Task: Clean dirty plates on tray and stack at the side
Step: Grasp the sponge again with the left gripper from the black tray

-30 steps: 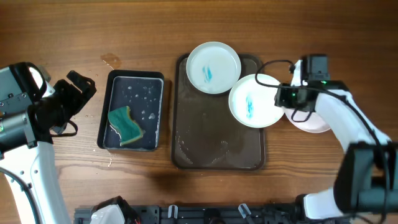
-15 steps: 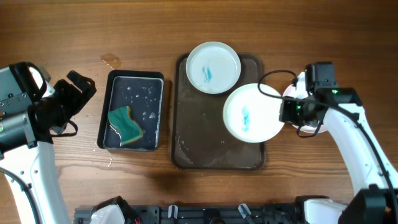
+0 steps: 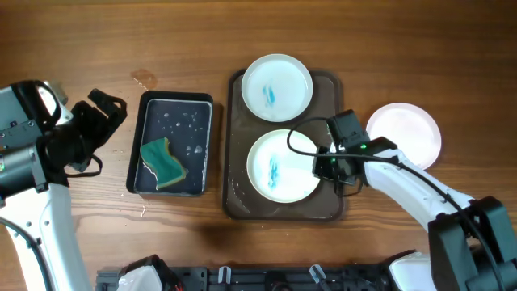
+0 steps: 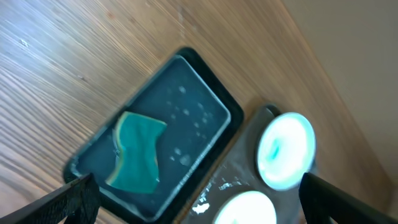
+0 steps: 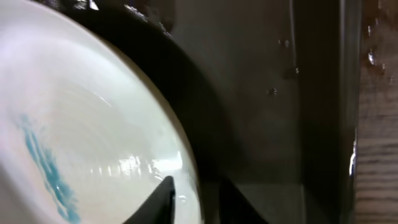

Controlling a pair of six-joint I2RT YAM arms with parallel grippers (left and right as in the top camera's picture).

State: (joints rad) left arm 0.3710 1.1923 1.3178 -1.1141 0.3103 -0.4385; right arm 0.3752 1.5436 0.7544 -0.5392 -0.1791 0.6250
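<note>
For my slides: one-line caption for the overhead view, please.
Right gripper lets go of a blue-smeared plate on the brown tray; a sponge lies in the black tray.

2 plates point(image 3: 277, 87) lie on the tray point(image 3: 240, 194), a 3rd plate point(image 3: 404, 136) on the table point(image 3: 81, 48) to its right, a sponge point(image 3: 164, 162) in the smaller tray point(image 3: 136, 145) at left.

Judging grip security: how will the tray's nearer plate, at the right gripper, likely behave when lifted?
Probably stiff: the nearer plate looks like hard glazed ware. Likely slippery: glossy surface, wet tray beneath. Pinched by the right gripper at one rim only, it may tilt.
</note>
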